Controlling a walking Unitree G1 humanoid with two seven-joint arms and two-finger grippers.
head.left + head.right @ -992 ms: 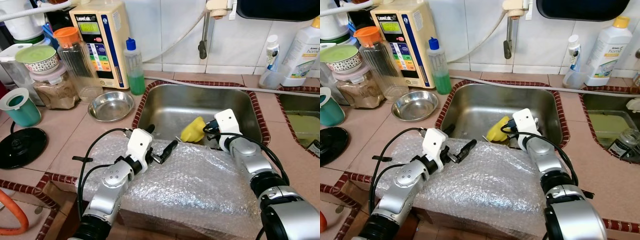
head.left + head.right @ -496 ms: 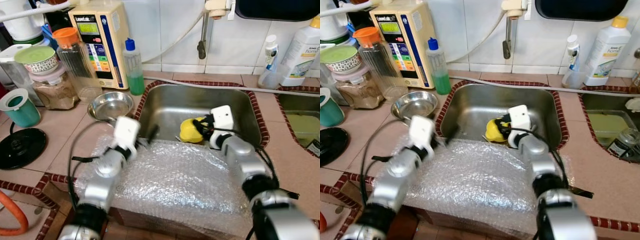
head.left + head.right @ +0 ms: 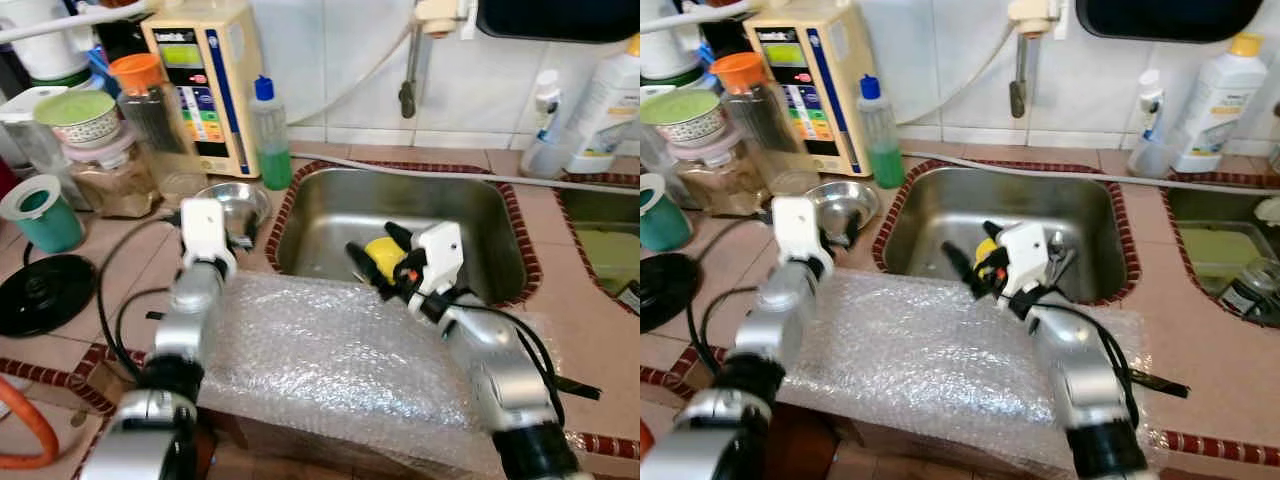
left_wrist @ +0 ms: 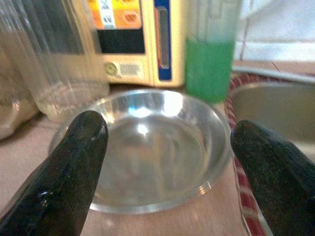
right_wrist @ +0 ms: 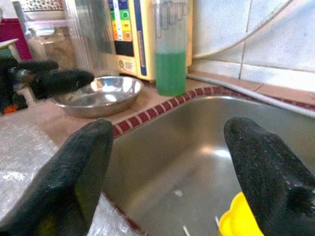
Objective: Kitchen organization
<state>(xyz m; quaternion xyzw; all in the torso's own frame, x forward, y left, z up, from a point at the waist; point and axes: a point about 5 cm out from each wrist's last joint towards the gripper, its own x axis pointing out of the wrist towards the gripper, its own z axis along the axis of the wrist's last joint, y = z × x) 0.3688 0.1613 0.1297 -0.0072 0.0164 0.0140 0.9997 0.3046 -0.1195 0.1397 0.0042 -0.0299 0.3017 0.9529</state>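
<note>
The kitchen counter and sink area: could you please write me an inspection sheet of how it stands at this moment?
Surface: tiled counter with a steel sink; a bubble wrap sheet covers its front edge.
Job's things: steel bowl on the counter left of the sink; yellow object in the sink.
Clutter: green soap bottle, jars, teal cup, white detergent bottle.
Grippers: left gripper open, fingers either side of the bowl; right gripper open over the sink beside the yellow object.
Cables: black cables loop along both arms.
Surroundings: tiled wall, faucet, cream wall appliance.
</note>
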